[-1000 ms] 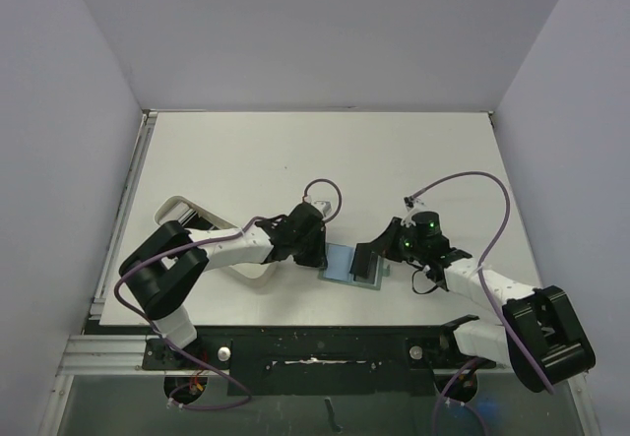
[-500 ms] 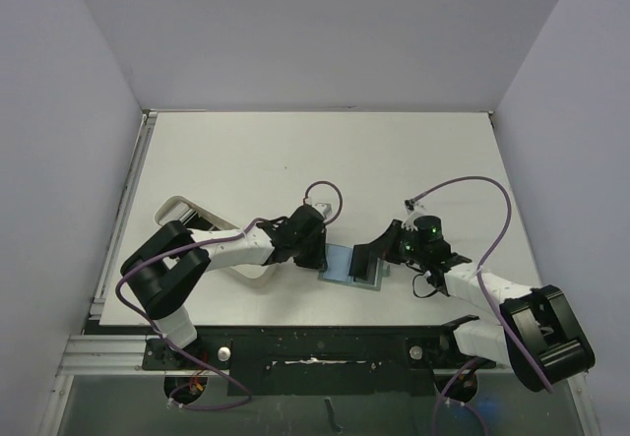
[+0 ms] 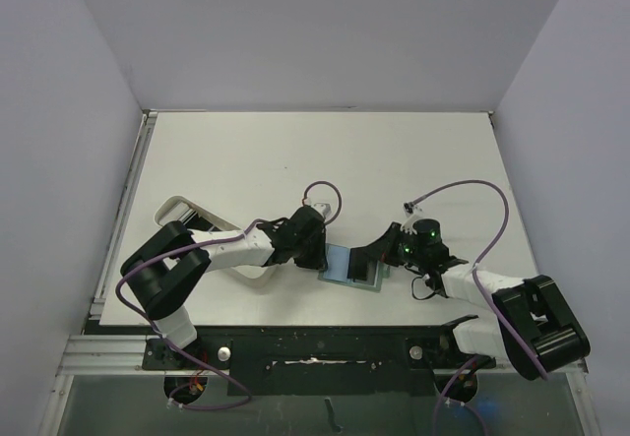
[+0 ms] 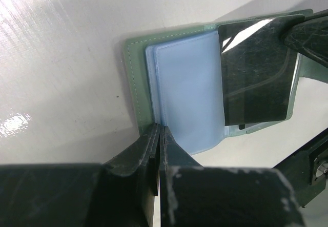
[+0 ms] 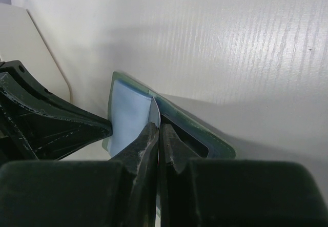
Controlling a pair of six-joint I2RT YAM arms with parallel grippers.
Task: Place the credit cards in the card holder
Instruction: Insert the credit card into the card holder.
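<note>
Both my arms fold low and inward from the near edge. My left gripper (image 3: 319, 255) is pinched tight on the nine o'clock edge of the open wallet (image 4: 184, 94), which lies flat at the table's (image 3: 295, 160) six o'clock. My right gripper (image 5: 156, 129) reaches toward nine o'clock, clamped on a dark card (image 4: 256, 73) over the wallet's three o'clock half. A white tray (image 3: 177, 206) lies at ten o'clock beyond.

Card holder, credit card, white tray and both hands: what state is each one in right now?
card holder: open, lying flat, blue inside facing up.
credit card: gripped, over one half of the open holder; whether it is in a slot cannot be told.
left hand: shut, tips at the holder's edge.
right hand: shut on the credit card.
white tray: partly covered by the left arm; contents hidden.
</note>
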